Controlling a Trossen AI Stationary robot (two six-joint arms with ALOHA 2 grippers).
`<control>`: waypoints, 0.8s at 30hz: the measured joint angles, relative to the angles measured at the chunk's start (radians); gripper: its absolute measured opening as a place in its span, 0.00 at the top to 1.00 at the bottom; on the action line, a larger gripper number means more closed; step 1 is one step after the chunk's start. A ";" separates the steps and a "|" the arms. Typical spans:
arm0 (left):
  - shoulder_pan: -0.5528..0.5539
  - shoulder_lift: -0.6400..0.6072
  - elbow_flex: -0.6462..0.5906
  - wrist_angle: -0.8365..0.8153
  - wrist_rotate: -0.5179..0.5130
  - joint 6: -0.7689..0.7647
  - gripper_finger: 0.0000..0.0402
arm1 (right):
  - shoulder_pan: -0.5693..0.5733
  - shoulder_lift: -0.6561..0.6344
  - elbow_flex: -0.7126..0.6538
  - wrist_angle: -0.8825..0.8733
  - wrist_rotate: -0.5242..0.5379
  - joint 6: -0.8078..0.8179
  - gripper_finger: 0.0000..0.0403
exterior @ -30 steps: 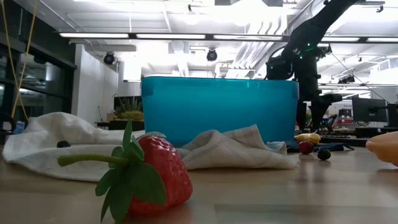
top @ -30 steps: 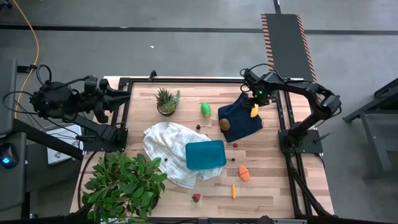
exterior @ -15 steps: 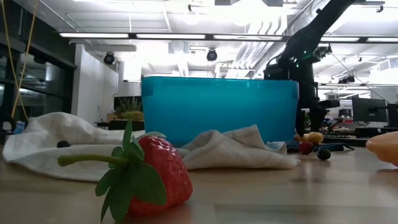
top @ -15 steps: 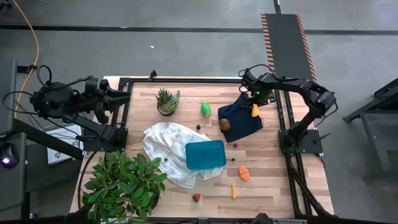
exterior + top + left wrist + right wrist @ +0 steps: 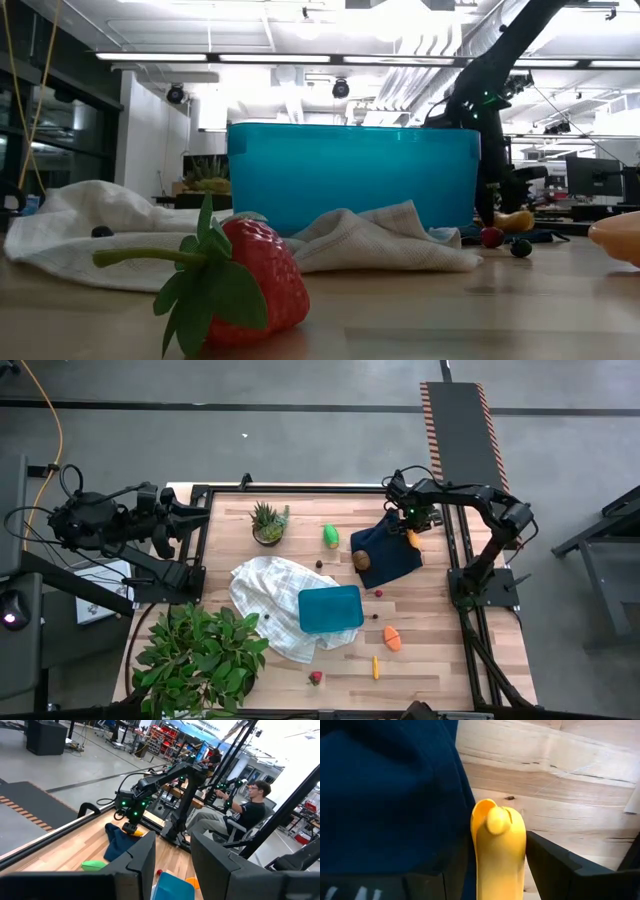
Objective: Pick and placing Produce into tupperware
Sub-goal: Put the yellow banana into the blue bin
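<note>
**Banana between the fingers, box still to reach**

Upper right of the high view is where I am working: my right gripper (image 5: 408, 530) sits low over the navy cloth (image 5: 385, 556), its fingers (image 5: 555, 870) standing either side of the yellow banana (image 5: 499, 847); from the wrist view they are still part open around its flanks and have not closed on it yet; the banana lies along the cloth's edge, partly over bare wood.

My left gripper (image 5: 170, 865) waits at the far left edge of the table, fingers spread and holding nothing.

To do this step well I would close the pinch before raising, then lift straight up so the cloth does not drag along; the brown round fruit (image 5: 361, 560) rests on the same cloth and could roll if it shifts; after that, carry toward the teal tupperware (image 5: 330, 609) at centre frame, which sits on the white checked towel (image 5: 265, 595); its top looks open from above.
</note>
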 joint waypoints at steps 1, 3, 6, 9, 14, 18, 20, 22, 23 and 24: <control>0.000 0.000 0.000 0.000 0.000 0.000 0.72 | 0.000 0.002 0.000 0.000 0.000 0.000 0.54; 0.000 0.000 0.000 0.000 0.000 -0.001 0.72 | 0.000 0.006 0.000 0.000 0.000 0.000 0.54; 0.000 0.000 0.000 0.000 0.000 -0.001 0.72 | 0.000 0.006 0.000 0.000 0.006 0.005 0.54; 0.000 0.000 0.000 0.000 0.000 -0.001 0.72 | 0.000 0.006 0.000 0.000 0.012 0.012 0.54; 0.000 0.000 0.000 0.000 0.000 -0.001 0.72 | -0.004 0.006 0.000 0.000 0.014 0.012 0.58; 0.000 0.000 0.000 0.000 0.000 -0.001 0.72 | -0.014 0.006 0.000 -0.001 0.007 0.012 0.64; 0.000 0.000 0.000 0.000 0.000 -0.001 0.72 | -0.019 0.006 0.001 -0.004 0.004 0.012 0.67; 0.000 0.000 0.000 0.000 0.000 -0.001 0.72 | -0.020 0.005 0.001 -0.005 0.003 0.012 0.68; 0.000 0.000 0.000 0.000 0.000 -0.001 0.72 | -0.020 0.005 0.001 -0.005 0.003 0.012 0.68; 0.000 0.000 0.000 0.000 0.000 -0.001 0.72 | -0.020 0.005 0.001 -0.005 0.003 0.011 0.68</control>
